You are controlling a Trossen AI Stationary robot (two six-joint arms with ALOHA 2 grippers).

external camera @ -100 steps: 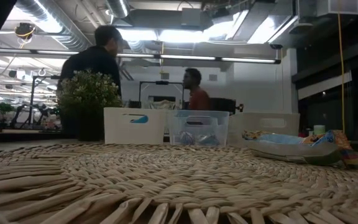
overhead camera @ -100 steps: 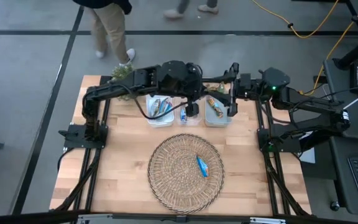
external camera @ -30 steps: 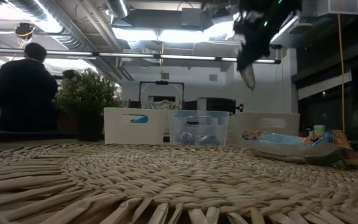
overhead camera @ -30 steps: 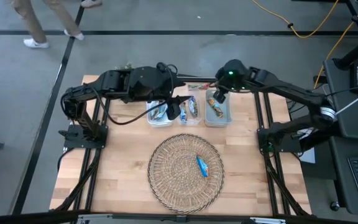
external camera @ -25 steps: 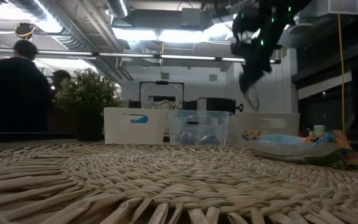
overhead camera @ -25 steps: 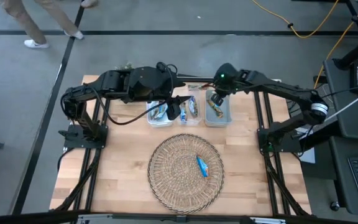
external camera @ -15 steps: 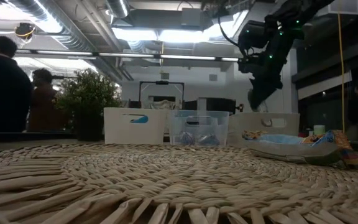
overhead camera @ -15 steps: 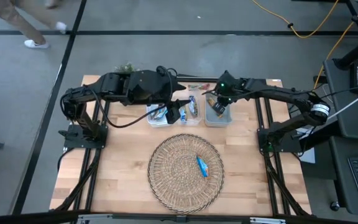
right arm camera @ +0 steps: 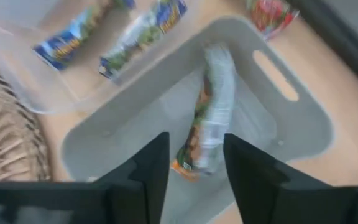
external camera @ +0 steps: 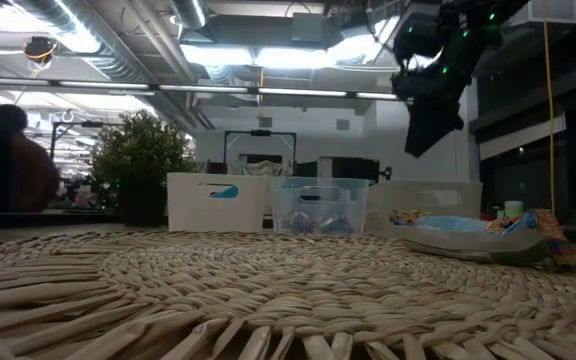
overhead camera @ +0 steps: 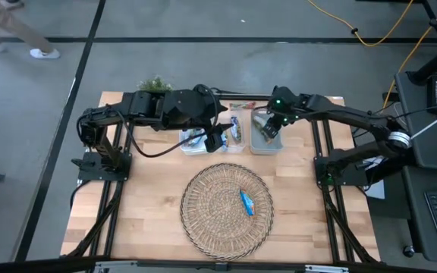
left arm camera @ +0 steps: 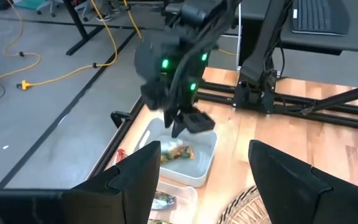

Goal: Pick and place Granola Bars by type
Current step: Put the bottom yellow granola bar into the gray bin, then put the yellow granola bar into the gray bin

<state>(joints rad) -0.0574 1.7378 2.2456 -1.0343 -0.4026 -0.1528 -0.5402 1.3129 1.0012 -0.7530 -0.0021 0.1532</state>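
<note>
An orange-green granola bar [right arm camera: 210, 106] lies flat on the floor of the grey right bin [overhead camera: 268, 145]. My right gripper [overhead camera: 268, 127] hovers open and empty just above it, and also shows in the low view [external camera: 433, 125]. Two blue bars [right arm camera: 73, 34] lie in the clear middle bin [overhead camera: 232, 136]. More bars [overhead camera: 196, 136] lie in the white left bin. One blue bar [overhead camera: 246, 202] lies on the round wicker tray [overhead camera: 203, 220]. My left gripper [overhead camera: 218, 138] is open and empty over the left and middle bins.
A red wrapper [right arm camera: 269, 12] lies on the table beyond the middle bin, near the far edge. A potted plant [overhead camera: 154, 83] stands at the far left corner. The three bins stand in a row [external camera: 318, 207] beyond the tray. Bare wood [overhead camera: 150, 189] lies left and right of the tray.
My right gripper has moved from high above the table's far edge toward the near edge and down, and now stands over the right bin. The bars in the bins and on the tray have kept their places.
</note>
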